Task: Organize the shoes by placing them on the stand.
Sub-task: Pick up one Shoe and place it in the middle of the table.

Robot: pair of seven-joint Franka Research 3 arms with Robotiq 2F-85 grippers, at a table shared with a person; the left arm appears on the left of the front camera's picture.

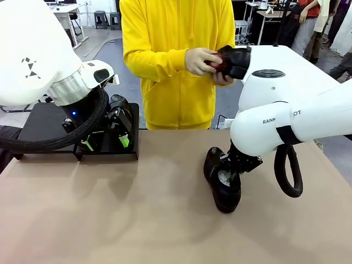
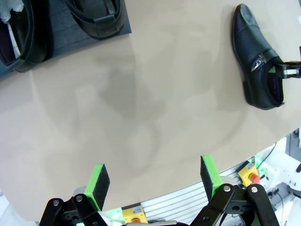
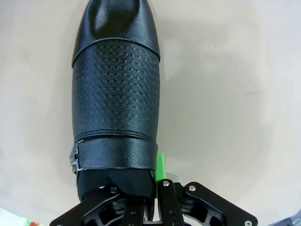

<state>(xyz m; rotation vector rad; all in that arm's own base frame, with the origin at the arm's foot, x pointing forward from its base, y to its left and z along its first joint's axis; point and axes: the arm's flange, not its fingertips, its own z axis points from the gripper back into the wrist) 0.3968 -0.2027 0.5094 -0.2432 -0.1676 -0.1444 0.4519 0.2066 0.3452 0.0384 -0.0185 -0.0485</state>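
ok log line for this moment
right gripper: shut on shoe | left gripper: open | stand: two shoes

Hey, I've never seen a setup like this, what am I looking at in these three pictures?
Two white robot arms share a tan table with a person in a yellow top. The front picture looks across the table; the other two come from cameras on each arm's wrist. The right gripper is shut on the collar of a black shoe lying on the table. The left gripper hangs open above the table. Two shoes sit on the black stand. The person's hands hold another shoe and something reddish.
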